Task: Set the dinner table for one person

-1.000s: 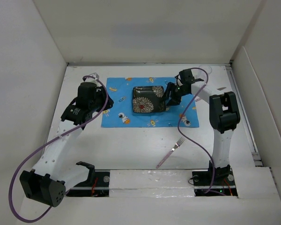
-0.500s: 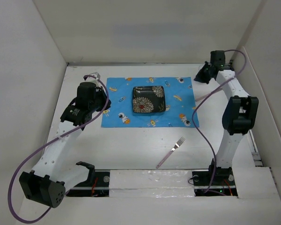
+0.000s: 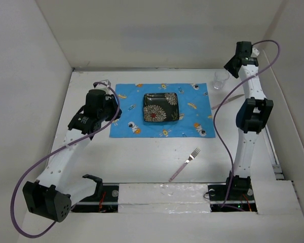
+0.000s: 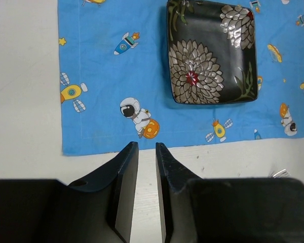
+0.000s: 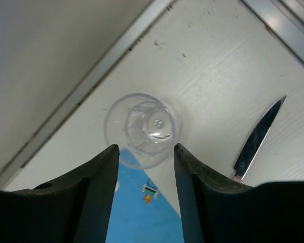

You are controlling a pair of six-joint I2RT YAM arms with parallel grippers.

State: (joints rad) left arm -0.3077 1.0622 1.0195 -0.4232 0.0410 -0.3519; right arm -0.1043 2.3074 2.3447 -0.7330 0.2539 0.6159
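The white dinner table (image 3: 142, 157) holds a blue cartoon placemat (image 3: 126, 104) with a black floral square plate (image 3: 161, 107) on it. A clear cup (image 3: 221, 79) stands upright off the mat's far right corner. A knife (image 3: 228, 101) lies just right of the mat, and a fork (image 3: 185, 164) lies nearer the front. My right gripper (image 3: 232, 66) is open and empty above the cup (image 5: 142, 129), its fingers (image 5: 104, 172) spread to either side of it, not touching. My left gripper (image 4: 147, 149) is empty, its jaws nearly together, high over the mat's left edge.
White walls close in the table at the back and on both sides. A metal rail (image 5: 81, 93) runs along the back wall right behind the cup. The knife (image 5: 256, 139) lies in front of the cup. The plate (image 4: 210, 50) sits ahead and right of my left gripper.
My right arm left the plate on the mat and swung up to the back right corner, over the cup. The left arm has barely moved.
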